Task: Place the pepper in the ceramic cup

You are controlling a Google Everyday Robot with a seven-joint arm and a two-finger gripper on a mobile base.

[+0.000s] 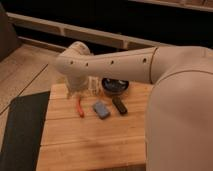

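The pepper [79,107], small, slender and orange-red, lies on the wooden table [90,142] near its left side. My gripper [85,90] hangs below the white arm's wrist, high above and behind the pepper, and the arm partly hides it. A dark round cup-like vessel [115,86] stands at the back of the table, to the right of the gripper, with the arm covering its upper part.
A blue block [101,109] lies right of the pepper. A black oblong thing [119,105] lies right of the block. My large white arm [165,75] fills the right side. A dark mat [22,130] lies on the floor left of the table.
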